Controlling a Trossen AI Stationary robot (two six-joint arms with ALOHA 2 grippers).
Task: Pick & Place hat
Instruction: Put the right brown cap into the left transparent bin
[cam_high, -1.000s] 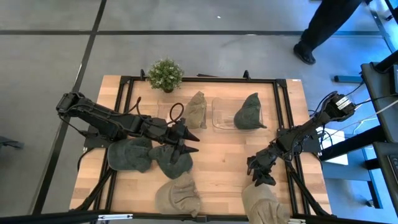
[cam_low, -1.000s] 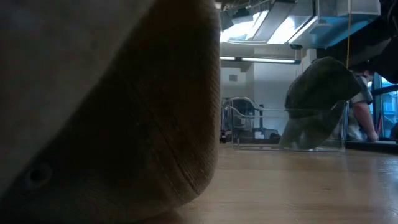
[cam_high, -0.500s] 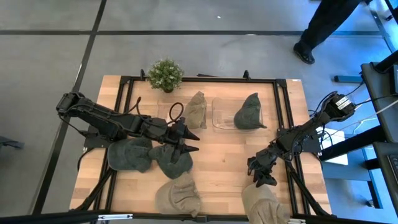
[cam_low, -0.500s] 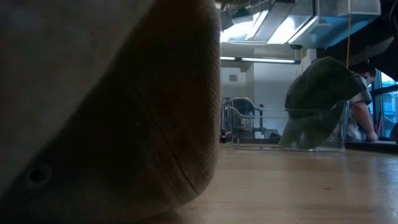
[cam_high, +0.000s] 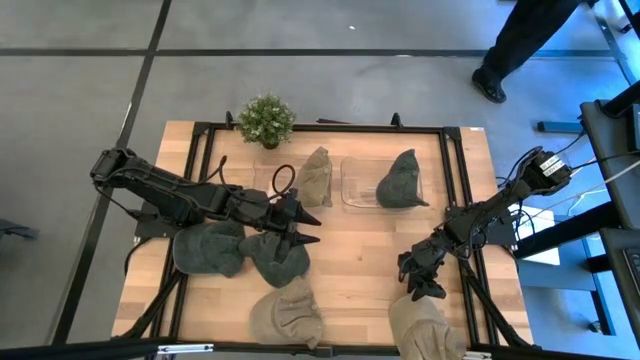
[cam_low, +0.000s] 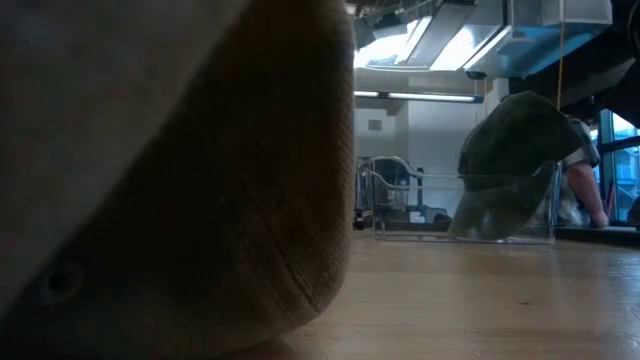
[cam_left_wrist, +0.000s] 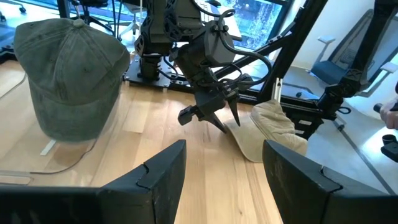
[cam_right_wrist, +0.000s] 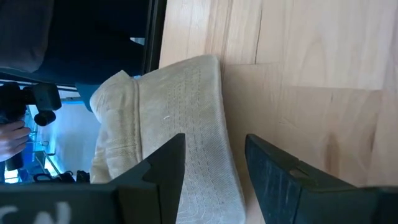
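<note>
Wooden table (cam_high: 350, 250) holds scattered hats; right gripper (cam_high: 420, 283) hovers open over beige hat (cam_high: 425, 325).

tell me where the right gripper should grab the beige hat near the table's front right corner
Probably the free edge of the brim on the beige hat, coming in at a slant from above. The right gripper hangs open just beside it, and the hat lies flat on the table, so that edge offers a pinch.
</note>
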